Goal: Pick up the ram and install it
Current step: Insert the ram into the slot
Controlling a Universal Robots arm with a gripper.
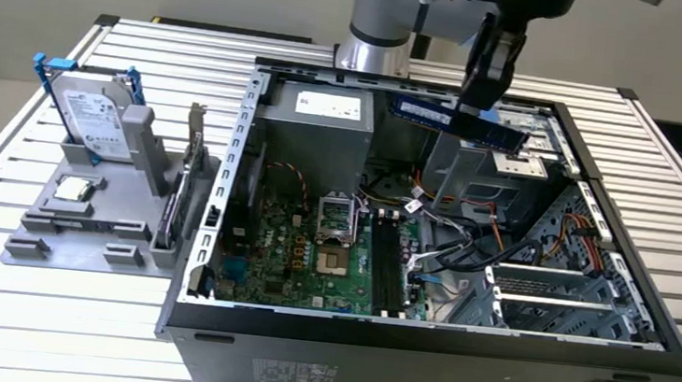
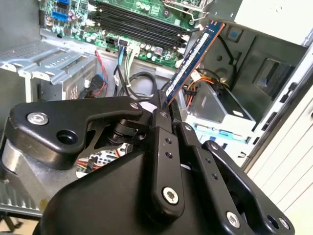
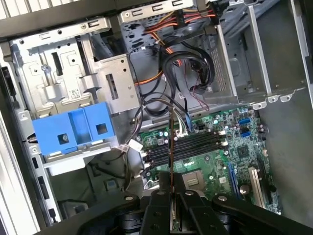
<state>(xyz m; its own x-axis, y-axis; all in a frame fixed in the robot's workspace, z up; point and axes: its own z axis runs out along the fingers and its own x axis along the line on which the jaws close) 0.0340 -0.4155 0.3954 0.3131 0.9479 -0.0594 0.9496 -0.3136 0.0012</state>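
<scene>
Matte black gripper [image 2: 165,108], fingers pinched on the middle of the ram [image 2: 193,58]: a thin flat blue board with a row of black chips. Ram is held in the air over the open black metal case [image 1: 427,345], above the green motherboard [image 1: 309,258] and its long black memory slots [image 3: 188,147]. Silver hard drive [image 1: 92,115] stands in grey stand [image 1: 73,240] at the exterior view's left, on ribbed metal table [image 1: 54,314].

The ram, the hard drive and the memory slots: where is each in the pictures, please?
ram [image 2: 194,54], second wrist view, middle of blue board.
hard drive [image 1: 88,115], exterior view, silver label face.
memory slots [image 3: 195,146], first wrist view, middle black slot.
</scene>
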